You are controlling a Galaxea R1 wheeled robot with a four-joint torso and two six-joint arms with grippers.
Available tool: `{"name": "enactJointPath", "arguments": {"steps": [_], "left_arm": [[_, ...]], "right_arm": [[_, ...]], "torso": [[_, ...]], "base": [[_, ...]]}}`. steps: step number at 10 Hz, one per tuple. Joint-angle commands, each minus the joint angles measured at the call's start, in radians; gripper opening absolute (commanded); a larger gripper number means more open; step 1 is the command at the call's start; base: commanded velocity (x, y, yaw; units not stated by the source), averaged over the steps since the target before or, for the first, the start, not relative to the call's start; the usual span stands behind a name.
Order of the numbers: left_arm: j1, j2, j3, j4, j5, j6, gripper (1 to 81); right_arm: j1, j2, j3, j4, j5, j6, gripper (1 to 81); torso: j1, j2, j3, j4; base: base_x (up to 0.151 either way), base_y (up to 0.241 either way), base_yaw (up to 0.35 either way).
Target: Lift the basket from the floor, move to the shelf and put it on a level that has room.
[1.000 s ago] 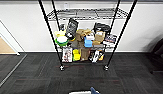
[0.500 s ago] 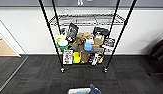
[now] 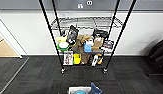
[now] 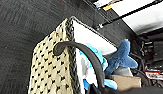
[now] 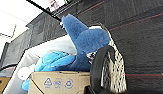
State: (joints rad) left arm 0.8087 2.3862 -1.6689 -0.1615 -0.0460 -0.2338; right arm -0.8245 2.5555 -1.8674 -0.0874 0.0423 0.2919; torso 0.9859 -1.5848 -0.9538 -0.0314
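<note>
The beige woven basket (image 3: 77,90) with white lining sits at the near edge of the head view, above the dark carpet floor (image 3: 34,75). A blue plush (image 5: 84,40) and a light-blue soft item rise above its rim. My left gripper (image 4: 69,50) hooks a dark curved finger over one woven wall (image 4: 52,72). At the opposite wall (image 5: 117,72), my right gripper (image 5: 104,65) does the same. The shelf (image 3: 50,32) stands straight ahead against the wall. Its upper wire level (image 3: 87,23) is bare, and the tiers below are crammed with boxes and books.
A black chair (image 3: 157,55) stands at the right by the wall. Tan wooden flooring (image 3: 4,48) shows through an opening at the left. Carpet lies between me and the shelf's wheels (image 3: 62,71).
The camera has drawn slightly back from the shelf, which now looks a little smaller. The basket stays at the near edge of the head view between my grippers.
</note>
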Motion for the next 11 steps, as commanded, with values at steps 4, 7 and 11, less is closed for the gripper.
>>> {"name": "enactJointPath", "arguments": {"steps": [4, 7, 11], "left_arm": [[-0.121, -0.093, 0.149, -0.009, 0.009, -0.013, 1.0], [-0.121, -0.090, 0.167, -0.007, 0.008, -0.013, 1.0], [-0.122, -0.091, 0.181, -0.009, 0.009, -0.013, 1.0]], "right_arm": [[0.118, -0.137, 0.205, 0.015, 0.034, 0.032, 1.0], [0.119, -0.163, 0.252, 0.012, 0.037, 0.032, 1.0], [0.121, -0.160, 0.258, 0.012, 0.037, 0.032, 1.0]], "torso": [[-0.129, 0.200, 0.012, 0.000], [-0.196, 0.302, 0.012, 0.000], [-0.269, 0.419, 0.165, 0.000]], "base": [[0.000, 0.000, 0.000], [0.000, 0.000, 0.000], [0.000, 0.000, 0.000]]}}
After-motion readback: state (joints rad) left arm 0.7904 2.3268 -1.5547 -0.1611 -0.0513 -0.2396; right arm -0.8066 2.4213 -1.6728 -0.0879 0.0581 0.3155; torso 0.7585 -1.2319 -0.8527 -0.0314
